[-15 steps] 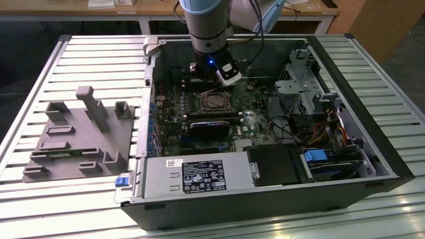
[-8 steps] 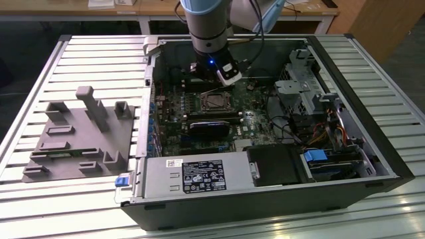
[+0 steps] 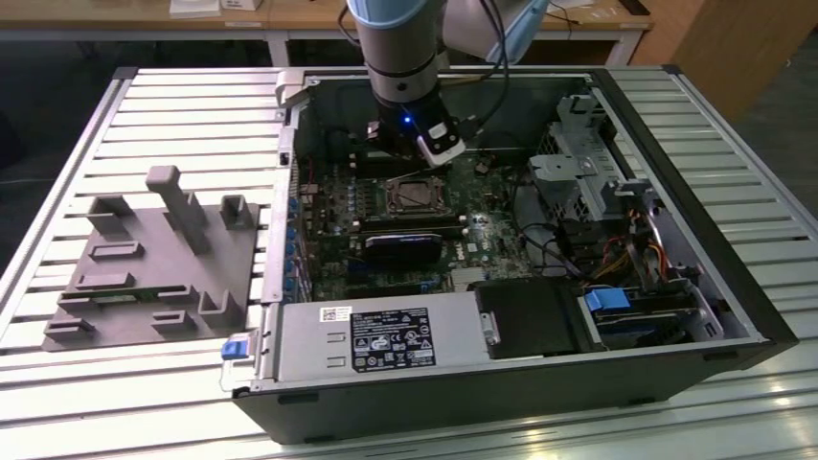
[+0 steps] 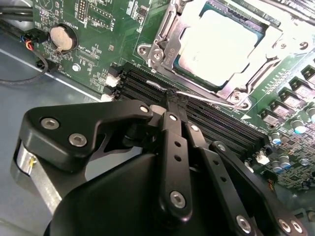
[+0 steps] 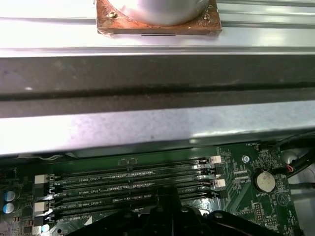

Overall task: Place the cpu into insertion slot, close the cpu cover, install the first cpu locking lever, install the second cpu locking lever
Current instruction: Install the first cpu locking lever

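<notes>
The cpu (image 4: 216, 39), a pale silver square, lies in the insertion slot (image 3: 412, 196) on the green motherboard. The cpu cover (image 4: 256, 66), a silver frame, lies flat around it. A thin silver locking lever (image 4: 209, 100) runs along the socket's edge beside the memory slots. My gripper (image 4: 170, 101) has black fingers (image 4: 172, 147) drawn together. Their tips sit right on this lever wire, though I cannot tell whether they clamp it. In the exterior view the gripper (image 3: 435, 153) hangs just behind the socket inside the open computer case.
Long black memory slots (image 5: 133, 179) lie under the gripper, with a coin battery (image 4: 63, 38) beyond them. The case wall (image 5: 157, 123) rises close behind. A drive cage (image 3: 588, 163) and cables stand at the exterior view's right, the power supply (image 3: 371, 335) in front, a grey fixture plate (image 3: 153, 259) left.
</notes>
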{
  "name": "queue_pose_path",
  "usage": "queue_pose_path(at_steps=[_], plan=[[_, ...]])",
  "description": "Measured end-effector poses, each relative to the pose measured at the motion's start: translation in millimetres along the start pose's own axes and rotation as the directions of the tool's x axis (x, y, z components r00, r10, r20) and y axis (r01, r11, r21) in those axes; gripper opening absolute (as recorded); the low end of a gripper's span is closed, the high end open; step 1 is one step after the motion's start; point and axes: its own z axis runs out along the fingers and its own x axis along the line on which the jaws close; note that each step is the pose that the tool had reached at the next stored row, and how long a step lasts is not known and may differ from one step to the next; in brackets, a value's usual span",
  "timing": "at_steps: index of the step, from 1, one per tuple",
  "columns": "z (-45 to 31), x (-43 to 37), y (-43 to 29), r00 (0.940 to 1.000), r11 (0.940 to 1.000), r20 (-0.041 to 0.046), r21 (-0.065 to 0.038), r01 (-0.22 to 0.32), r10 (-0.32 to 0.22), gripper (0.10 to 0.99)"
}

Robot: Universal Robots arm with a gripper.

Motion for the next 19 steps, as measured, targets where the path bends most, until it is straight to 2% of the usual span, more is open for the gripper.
queue_pose_path(at_steps=[7, 19], plan=[[0.5, 0.1, -0.2, 0.9998, 0.9998, 0.006, 0.011, -0.018, 0.018, 0.106], [3.3, 0.7, 0.9, 0.9993, 0.9993, 0.0111, 0.014, -0.036, 0.036, 0.106]])
